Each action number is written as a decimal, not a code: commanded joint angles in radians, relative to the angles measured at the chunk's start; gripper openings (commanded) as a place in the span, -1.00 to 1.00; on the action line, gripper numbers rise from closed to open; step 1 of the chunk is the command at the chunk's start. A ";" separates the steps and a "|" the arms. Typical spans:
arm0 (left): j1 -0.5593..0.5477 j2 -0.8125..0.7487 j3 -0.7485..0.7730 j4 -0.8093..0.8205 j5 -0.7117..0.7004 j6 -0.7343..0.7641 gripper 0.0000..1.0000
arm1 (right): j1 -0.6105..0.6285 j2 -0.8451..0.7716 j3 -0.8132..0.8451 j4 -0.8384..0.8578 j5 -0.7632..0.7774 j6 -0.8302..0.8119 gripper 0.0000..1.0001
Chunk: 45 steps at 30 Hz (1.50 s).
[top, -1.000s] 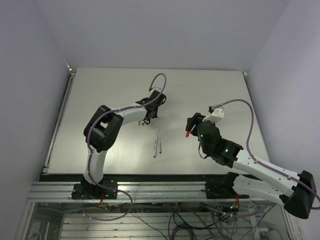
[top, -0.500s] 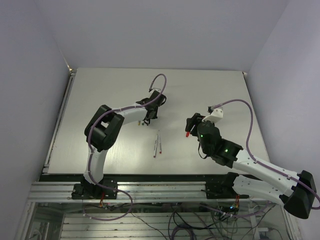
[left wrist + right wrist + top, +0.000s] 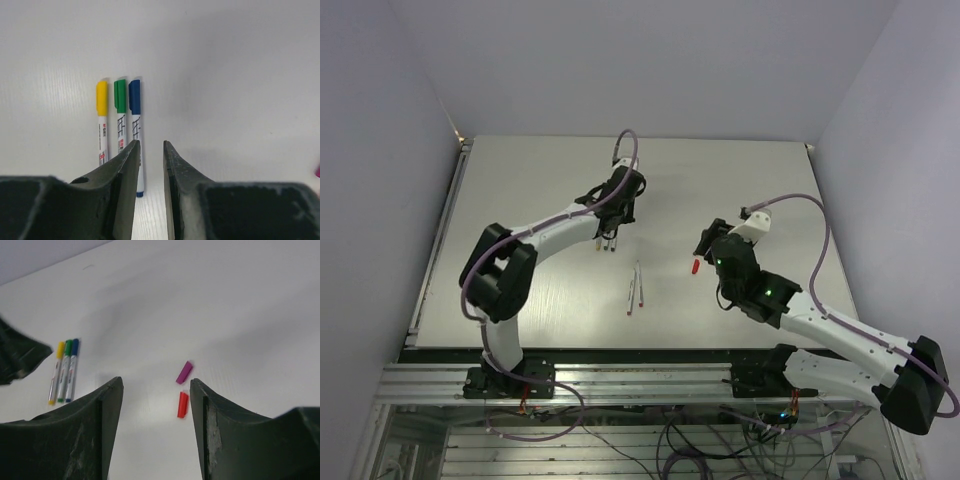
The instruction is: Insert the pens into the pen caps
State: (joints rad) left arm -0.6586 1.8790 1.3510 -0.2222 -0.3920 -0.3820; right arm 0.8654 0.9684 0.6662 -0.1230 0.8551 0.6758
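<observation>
Between the wide-parted, empty fingers of your right tool (image 3: 156, 382) lay the red cap (image 3: 183, 405), with the purple cap (image 3: 184, 372) just beyond. You needed, I judged, to descend squarely over the red one (pinching its sides, not its ends). Farther off, your left tool (image 3: 150, 145), narrowly apart and empty, hung beside three capped pens (image 3: 119, 115) on the tabletop (image 3: 240, 75).

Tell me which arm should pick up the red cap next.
Right. The right gripper, open, hangs over the red cap; the left gripper sits by the three capped pens, farther away.
</observation>
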 commanded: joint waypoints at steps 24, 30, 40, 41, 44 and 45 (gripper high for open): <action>-0.282 -0.386 -0.522 0.014 0.122 -0.182 -0.26 | -0.344 0.193 0.046 -0.073 -0.289 0.085 -0.02; -0.300 -0.337 -0.511 0.030 0.139 -0.186 -0.26 | -0.345 0.194 0.046 -0.069 -0.287 0.069 -0.02; -0.336 -0.256 -0.466 0.002 0.100 -0.193 -0.25 | -0.344 0.190 0.032 -0.043 -0.295 0.065 -0.02; -0.338 -0.251 -0.462 -0.001 0.098 -0.194 -0.25 | -0.344 0.191 0.030 -0.040 -0.297 0.065 -0.02; -0.341 -0.236 -0.458 -0.005 0.095 -0.196 -0.24 | -0.344 0.191 0.024 -0.032 -0.302 0.065 -0.02; -0.342 -0.230 -0.456 -0.007 0.093 -0.197 -0.24 | -0.344 0.192 0.022 -0.029 -0.304 0.065 -0.02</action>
State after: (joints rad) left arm -0.9905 1.6310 0.8585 -0.2218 -0.2836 -0.5667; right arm 0.5266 1.1648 0.7059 -0.1795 0.5552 0.7464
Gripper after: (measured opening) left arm 0.376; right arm 0.489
